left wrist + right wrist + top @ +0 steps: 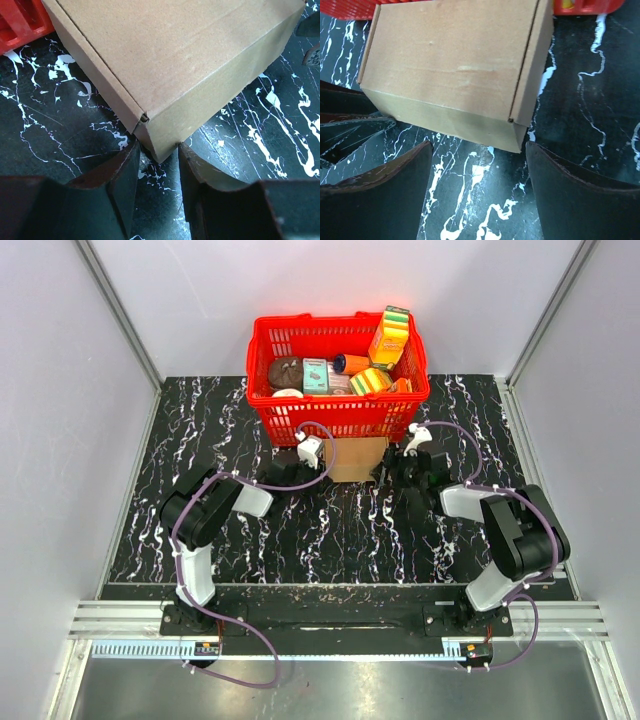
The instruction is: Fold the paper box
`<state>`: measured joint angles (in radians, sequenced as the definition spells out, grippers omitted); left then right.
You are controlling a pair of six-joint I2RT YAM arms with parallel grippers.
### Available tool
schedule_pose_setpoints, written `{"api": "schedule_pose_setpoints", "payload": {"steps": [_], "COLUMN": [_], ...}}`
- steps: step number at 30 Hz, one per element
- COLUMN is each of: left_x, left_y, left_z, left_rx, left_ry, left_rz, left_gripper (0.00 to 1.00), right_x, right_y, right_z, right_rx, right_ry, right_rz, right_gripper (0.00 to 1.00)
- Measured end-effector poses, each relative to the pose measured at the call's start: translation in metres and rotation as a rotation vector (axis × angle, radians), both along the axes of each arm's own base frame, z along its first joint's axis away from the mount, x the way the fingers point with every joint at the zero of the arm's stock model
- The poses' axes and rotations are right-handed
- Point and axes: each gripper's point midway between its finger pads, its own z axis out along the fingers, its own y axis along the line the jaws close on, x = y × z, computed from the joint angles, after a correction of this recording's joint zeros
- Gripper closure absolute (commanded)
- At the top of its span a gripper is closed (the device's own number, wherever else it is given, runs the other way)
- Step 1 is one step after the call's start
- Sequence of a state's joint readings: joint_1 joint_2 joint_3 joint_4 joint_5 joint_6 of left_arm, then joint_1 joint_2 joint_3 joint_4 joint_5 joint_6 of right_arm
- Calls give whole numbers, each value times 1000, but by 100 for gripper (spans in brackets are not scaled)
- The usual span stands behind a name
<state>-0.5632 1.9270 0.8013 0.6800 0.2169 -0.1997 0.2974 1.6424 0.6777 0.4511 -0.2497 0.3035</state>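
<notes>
top: basket [340, 418] behind paper box [356, 458] | wrists: left fingers [115, 190], right fingers [385, 200] apart

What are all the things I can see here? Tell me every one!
paper box: one, brown, closed up, on the table right in front of the basket
plastic basket: one, red, far middle of the table
packages: several, yellow-green, teal, orange, inside the basket
table: one, black with white veins, under everything
left gripper: one, dark fingers apart, at a box corner
right gripper: one, dark fingers wide apart, near the box's other end
</notes>
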Motion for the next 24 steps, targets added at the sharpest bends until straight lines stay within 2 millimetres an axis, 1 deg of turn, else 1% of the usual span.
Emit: {"api": "schedule_pose_setpoints", "payload": {"steps": [4,9,15,24], "left_x": [0,1,6,12], "left_y": [0,0,0,1], "left_z": [0,0,0,-1], "left_rx": [0,5,21,45], "left_ry": [4,11,25,58], "left_rz": [2,6,24,73], "left_gripper": [59,59,63,62], "right_x": [-1,-5,-6,-8], "right_y": [-8,-15,-16,-16], "right_z": [4,-5,-7,-8], "right_rx": [-23,-48,-47,-30], "right_ry": [-3,39,50,61], "right_rz": [-42,-75,-86,-96], "right_gripper": [18,18,19,19]}}
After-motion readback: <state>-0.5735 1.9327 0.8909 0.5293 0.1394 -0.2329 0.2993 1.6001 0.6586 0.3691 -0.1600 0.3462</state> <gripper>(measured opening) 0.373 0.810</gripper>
